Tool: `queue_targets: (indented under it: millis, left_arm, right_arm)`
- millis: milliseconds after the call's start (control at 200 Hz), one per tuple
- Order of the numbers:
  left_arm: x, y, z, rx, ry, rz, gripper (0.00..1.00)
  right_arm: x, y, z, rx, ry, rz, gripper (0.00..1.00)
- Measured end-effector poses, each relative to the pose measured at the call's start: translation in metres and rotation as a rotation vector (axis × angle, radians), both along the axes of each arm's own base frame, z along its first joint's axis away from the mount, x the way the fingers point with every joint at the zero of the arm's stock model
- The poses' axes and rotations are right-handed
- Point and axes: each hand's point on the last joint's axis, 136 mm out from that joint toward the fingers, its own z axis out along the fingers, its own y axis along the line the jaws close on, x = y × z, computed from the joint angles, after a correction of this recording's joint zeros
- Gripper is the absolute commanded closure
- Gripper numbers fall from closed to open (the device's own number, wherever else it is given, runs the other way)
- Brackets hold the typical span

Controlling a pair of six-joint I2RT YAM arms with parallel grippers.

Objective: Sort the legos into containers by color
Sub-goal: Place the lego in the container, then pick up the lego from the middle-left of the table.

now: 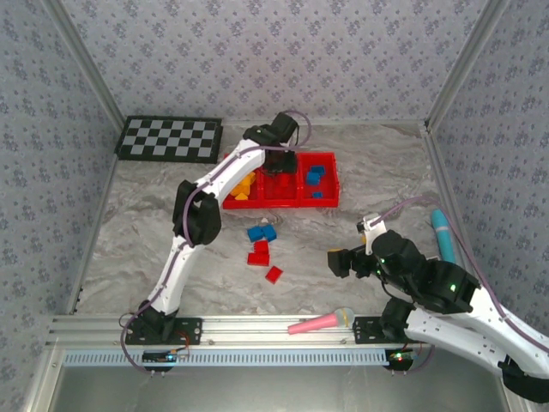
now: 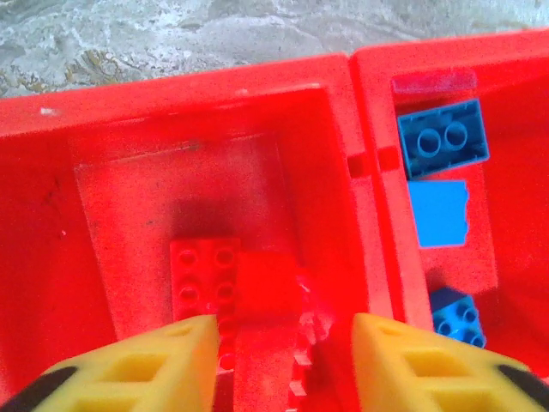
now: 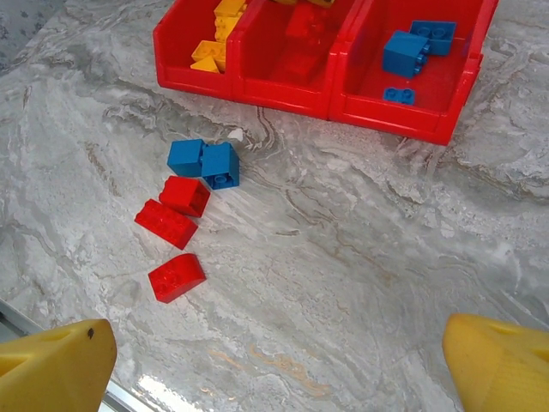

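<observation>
Currently, the left fingers (image 2: 146,369) hang spread apart over the middle compartment of the red tray (image 2: 369,172) and pinch nothing. Sorted red bricks (image 2: 206,275) lie on the compartment floor below the gap. The right-hand compartment holds sorted blue bricks (image 2: 442,137), and the left-hand compartment holds orange-yellow bricks (image 3: 214,51). The tray sits at the far side of the tabletop (image 3: 343,240), just beside a checkerboard (image 1: 169,139).

The right fingers (image 3: 51,365) are spread wide above bare tabletop and hold nothing. Five bricks lie unsorted on the tabletop in front of the tray: two loose blue bricks (image 3: 204,161) touching each other, and three loose red bricks (image 3: 166,223) just beside them on the near side. A pink microphone toy (image 1: 313,324) lies at the near edge.
</observation>
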Motion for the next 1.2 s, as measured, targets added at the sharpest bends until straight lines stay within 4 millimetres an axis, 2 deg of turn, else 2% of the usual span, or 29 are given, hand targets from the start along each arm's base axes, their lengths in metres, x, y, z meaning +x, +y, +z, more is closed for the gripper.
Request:
queue_targets:
  millis: [170, 245, 280, 370, 455, 560, 665, 725, 785, 900, 1000, 1069, 1199]
  left_arm:
    - [-0.005, -0.001, 0.001, -0.021, -0.009, -0.018, 0.20]
    - [-0.010, 0.003, 0.008, -0.026, -0.021, -0.027, 0.14]
    - [-0.014, 0.005, 0.014, -0.030, -0.030, -0.031, 0.07]
    - [-0.026, 0.014, 0.035, -0.050, -0.067, -0.040, 0.03]
    - [-0.045, 0.028, 0.058, -0.073, -0.102, -0.044, 0.02]
    - [-0.076, 0.042, 0.085, -0.087, -0.151, -0.077, 0.00]
    - [-0.111, 0.044, 0.095, -0.064, -0.178, -0.122, 0.00]
    - [-0.132, 0.043, 0.090, -0.036, -0.180, -0.147, 0.00]
    - [-0.154, 0.046, 0.076, 0.005, -0.162, -0.176, 0.01]
    - [-0.203, 0.053, 0.035, 0.076, -0.069, -0.249, 0.01]
    - [-0.237, 0.058, 0.005, 0.150, -0.001, -0.312, 0.02]
    - [-0.260, 0.056, -0.006, 0.194, 0.028, -0.358, 0.05]
    - [-0.291, 0.044, -0.016, 0.240, 0.038, -0.419, 0.10]
  right_arm:
    - [0.000, -0.001, -0.006, -0.002, 0.017, -0.012, 0.00]
    - [0.000, -0.001, -0.006, 0.002, 0.022, -0.017, 0.00]
    - [0.000, -0.001, -0.006, 0.007, 0.024, -0.021, 0.01]
    - [0.000, -0.001, -0.006, 0.014, 0.030, -0.029, 0.00]
    - [0.001, -0.002, -0.006, 0.020, 0.031, -0.042, 0.00]
    - [0.002, -0.002, -0.006, 0.024, 0.034, -0.052, 0.00]
    - [0.003, 0.000, -0.009, 0.015, 0.045, -0.058, 0.00]
    - [0.005, 0.002, -0.012, 0.004, 0.055, -0.060, 0.00]
    - [0.006, 0.003, -0.016, -0.008, 0.068, -0.065, 0.00]
    - [0.009, 0.001, -0.016, -0.011, 0.068, -0.091, 0.00]
    - [0.012, -0.007, -0.009, 0.020, 0.039, -0.142, 0.00]
    - [0.013, -0.016, 0.000, 0.061, 0.007, -0.182, 0.00]
    - [0.014, -0.036, 0.018, 0.141, -0.060, -0.255, 0.00]
